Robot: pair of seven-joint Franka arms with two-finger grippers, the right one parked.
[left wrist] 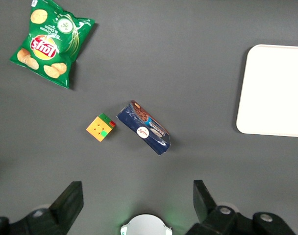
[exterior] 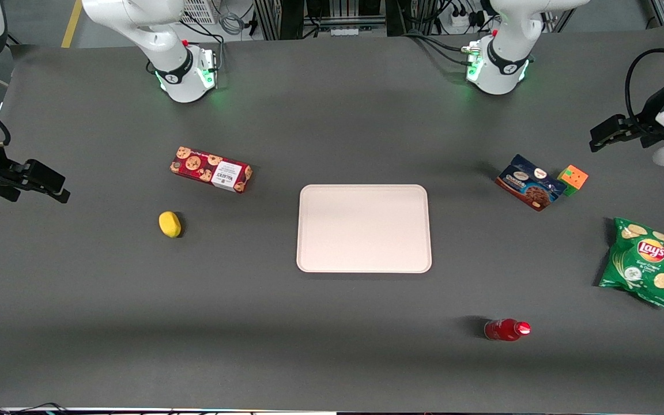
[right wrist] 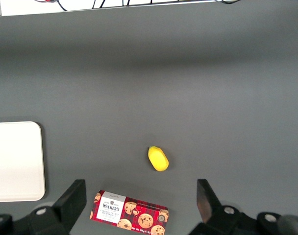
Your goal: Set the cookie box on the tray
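The cookie box [exterior: 531, 181] is small, flat, dark blue and reddish-brown, and lies flat on the dark table; it also shows in the left wrist view [left wrist: 143, 127]. The tray [exterior: 363, 227] is large, pale cream-pink and empty, at the table's middle, well apart from the box; it also shows in the left wrist view [left wrist: 274, 90]. My left gripper [exterior: 602, 134] hangs high above the table toward the working arm's end, apart from the box. In the left wrist view the gripper [left wrist: 136, 188] is open and empty.
A colourful cube [exterior: 573, 178] touches or nearly touches the cookie box. A green chips bag [exterior: 642, 262] and a red bottle [exterior: 508, 329] lie nearer the front camera. A longer red cookie box [exterior: 211, 169] and a yellow object [exterior: 169, 223] lie toward the parked arm's end.
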